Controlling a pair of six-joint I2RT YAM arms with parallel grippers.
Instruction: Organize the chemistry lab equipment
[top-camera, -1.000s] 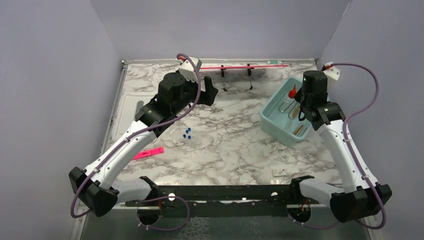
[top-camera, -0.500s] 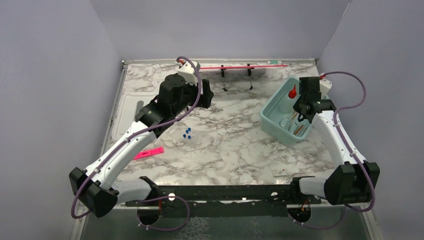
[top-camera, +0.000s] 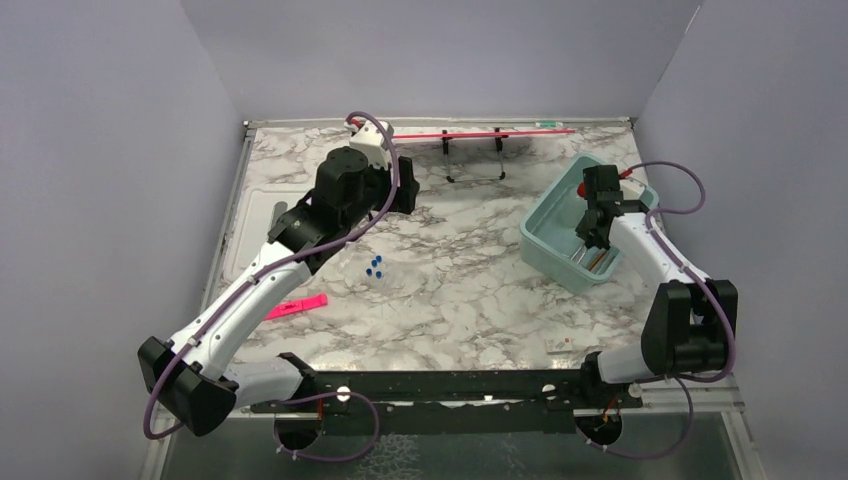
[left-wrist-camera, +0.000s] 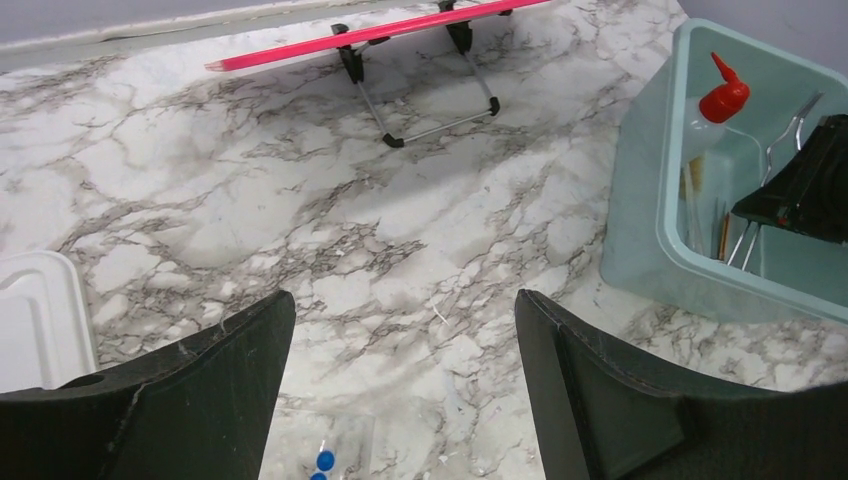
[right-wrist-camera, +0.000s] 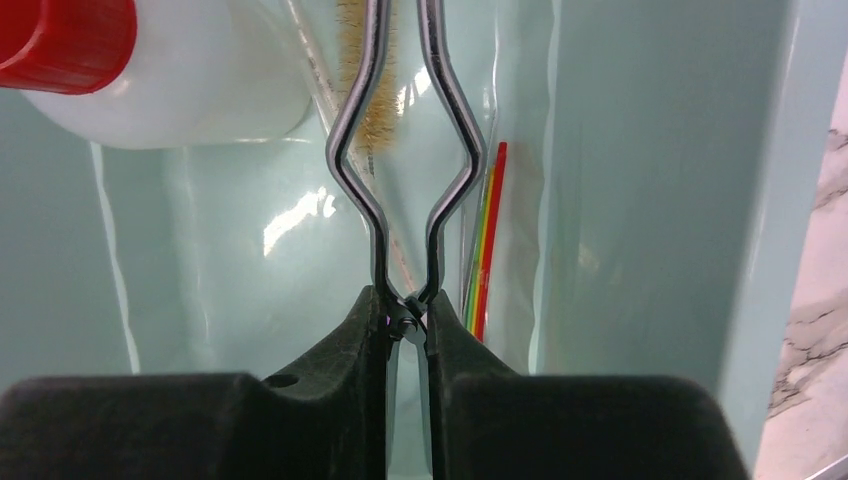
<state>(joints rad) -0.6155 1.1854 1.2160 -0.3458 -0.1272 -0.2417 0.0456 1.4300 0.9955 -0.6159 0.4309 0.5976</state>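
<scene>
A: Metal forceps (right-wrist-camera: 381, 250), where are they?
B: Low inside the teal bin (top-camera: 545, 250), pinched at their pivot by the right pincer (right-wrist-camera: 407, 325), beside the squeeze bottle (right-wrist-camera: 150, 90) and brush (right-wrist-camera: 378, 125). It's the placing step, I'd say; next it should let go and lift clear.
A: And the left pincer (left-wrist-camera: 402, 310)?
B: Spread wide and empty above the tabletop (top-camera: 470, 290). The blue-capped tubes (top-camera: 374, 267) lie nearby, likely its next pick.

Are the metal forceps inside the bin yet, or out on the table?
Inside, not released: the right wrist view shows the forceps between the teal walls of the bin, the right gripper shut on their pivot.
</scene>
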